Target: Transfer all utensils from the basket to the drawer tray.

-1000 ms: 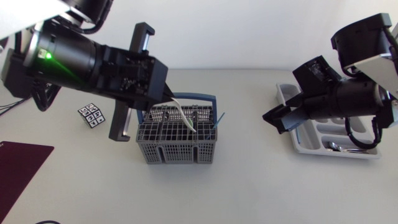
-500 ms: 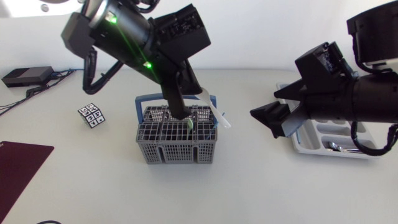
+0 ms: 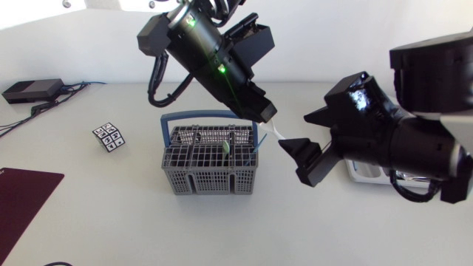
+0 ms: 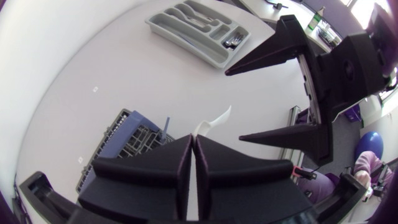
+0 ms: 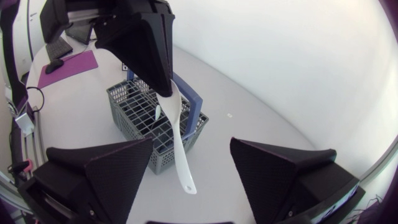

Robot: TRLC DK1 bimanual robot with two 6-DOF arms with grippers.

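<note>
Left gripper [image 3: 266, 114]: jaws pinched tight on one white utensil [image 3: 278, 132], gripped at one end. The rest sticks out past the fingertips, up in the air near the basket [image 3: 211, 176] corner. Right gripper [image 5: 193, 149]: jaws spread wide, holding nothing. The utensil's free end hangs between its two fingers and seems to touch neither. Counts: one basket, one drawer tray [image 4: 163, 28], one white utensil in hand. In the basket, one blue stick-like piece [image 3: 259, 140] and one green-tipped piece [image 3: 225, 148] stand up; can't tell if there are more. The tray has some metal pieces [image 4: 234, 41] in an end compartment, number unclear. Tray sits well apart from basket, mostly hidden behind the right arm in the head view. Also on the table: one marker tag [image 3: 109, 137], one dark red mat [image 3: 21, 198].
</note>
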